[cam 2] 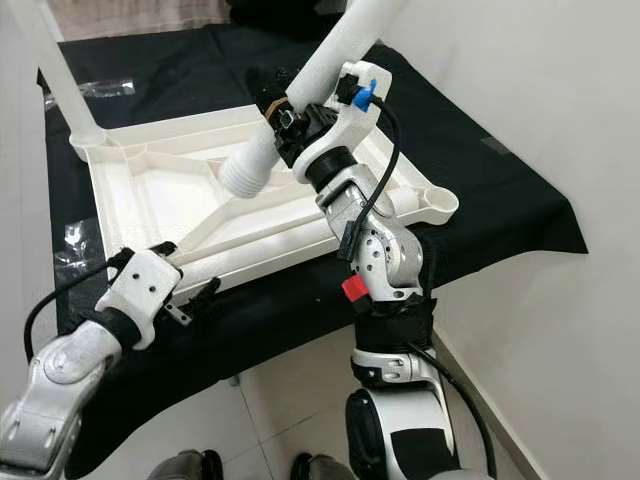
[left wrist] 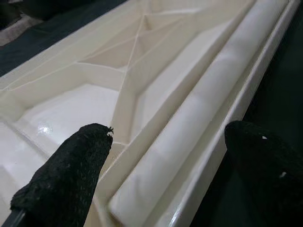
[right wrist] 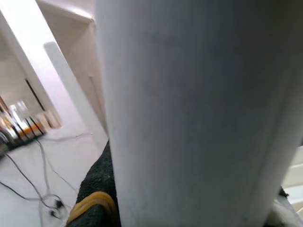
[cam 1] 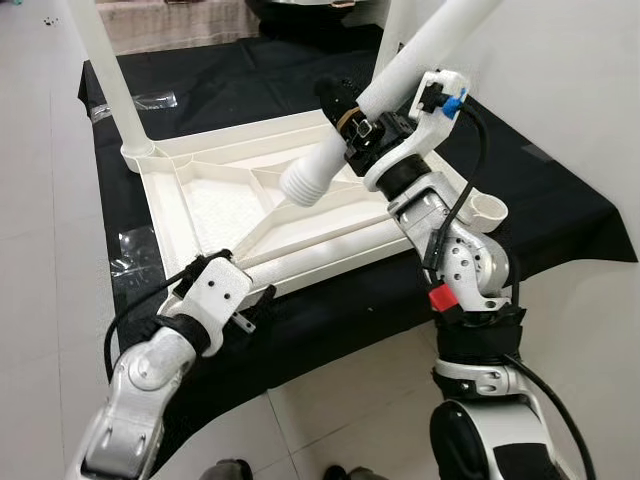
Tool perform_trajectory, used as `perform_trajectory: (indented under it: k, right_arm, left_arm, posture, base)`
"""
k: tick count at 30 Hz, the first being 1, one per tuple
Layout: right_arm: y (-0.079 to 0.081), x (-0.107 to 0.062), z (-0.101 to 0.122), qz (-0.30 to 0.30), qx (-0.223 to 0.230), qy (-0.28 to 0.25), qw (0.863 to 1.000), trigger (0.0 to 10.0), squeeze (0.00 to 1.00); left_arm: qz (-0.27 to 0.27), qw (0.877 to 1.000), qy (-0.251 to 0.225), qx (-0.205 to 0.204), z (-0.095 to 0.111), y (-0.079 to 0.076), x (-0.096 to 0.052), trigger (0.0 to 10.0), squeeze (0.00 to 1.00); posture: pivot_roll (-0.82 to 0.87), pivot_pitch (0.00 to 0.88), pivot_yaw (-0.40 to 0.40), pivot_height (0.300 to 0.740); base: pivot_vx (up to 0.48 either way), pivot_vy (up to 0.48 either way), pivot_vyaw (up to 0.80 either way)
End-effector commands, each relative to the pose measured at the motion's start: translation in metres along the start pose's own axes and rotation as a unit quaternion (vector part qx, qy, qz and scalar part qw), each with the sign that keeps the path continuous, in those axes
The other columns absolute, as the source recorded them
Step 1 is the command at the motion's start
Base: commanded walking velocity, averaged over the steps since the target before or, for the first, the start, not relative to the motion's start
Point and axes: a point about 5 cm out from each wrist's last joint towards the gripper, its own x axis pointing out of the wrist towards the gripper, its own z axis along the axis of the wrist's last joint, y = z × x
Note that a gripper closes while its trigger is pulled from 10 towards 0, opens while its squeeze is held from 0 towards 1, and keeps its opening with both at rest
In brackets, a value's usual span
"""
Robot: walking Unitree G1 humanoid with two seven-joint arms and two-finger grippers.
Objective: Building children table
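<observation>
Right end effector [cam 1: 352, 132] is clamped around a white table leg [cam 1: 400, 75], and we carry it tilted above the upturned white tabletop [cam 1: 215, 205], its ribbed threaded end [cam 1: 300, 186] pointing down toward the ribs, presumably so it can be steered to an empty corner socket [cam 1: 488, 210] just beside our right forearm. Left end effector [cam 1: 255, 305] sits at the tabletop's near edge with fingers [left wrist: 71, 175] spread wide on either side of the rim, gripping nothing, likely to brace it. Another leg [cam 1: 105, 70] already stands at the tabletop's far corner. Everything rests on a black cloth [cam 1: 540, 210] draped over a low table.
</observation>
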Motion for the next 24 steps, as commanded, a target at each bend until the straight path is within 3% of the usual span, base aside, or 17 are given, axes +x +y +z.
perform_trajectory:
  k: [1, 8, 15, 20, 24]
  right_arm:
    - [0.006, -0.001, 0.002, 0.006, -0.022, -0.011, 1.000, 10.0, 0.00]
    - [0.005, -0.004, 0.003, 0.001, -0.031, -0.015, 0.999, 10.0, 0.00]
    - [0.008, -0.005, -0.001, 0.016, -0.025, -0.006, 1.000, 10.0, 0.00]
    - [0.011, -0.006, -0.002, 0.026, -0.012, -0.004, 1.000, 10.0, 0.00]
    - [0.015, -0.007, -0.005, 0.033, -0.004, 0.000, 0.999, 10.0, 0.00]
  left_arm:
    - [0.019, 1.000, -0.003, -0.022, 0.004, -0.004, -0.007, 10.0, 0.00]
    - [0.035, 0.999, -0.018, -0.034, 0.014, -0.015, -0.016, 10.0, 0.00]
    - [0.029, 0.999, -0.002, -0.046, 0.010, -0.028, -0.021, 10.0, 0.00]
    - [0.027, 0.999, -0.001, -0.039, 0.011, -0.028, -0.018, 10.0, 0.00]
    - [0.036, 0.999, -0.005, -0.024, 0.014, -0.020, -0.013, 10.0, 0.00]
  posture:
    - [0.09, 0.108, -0.113, 0.740]
    - [0.09, 0.101, -0.124, 0.740]
    - [0.09, 0.095, -0.125, 0.740]
    - [0.09, 0.095, -0.124, 0.740]
    - [0.09, 0.093, -0.121, 0.740]
  base:
    - [0.000, 0.000, 0.80]
    - [0.000, 0.000, 0.80]
    - [0.000, 0.000, 0.80]
    - [0.000, 0.000, 0.80]
    - [0.000, 0.000, 0.00]
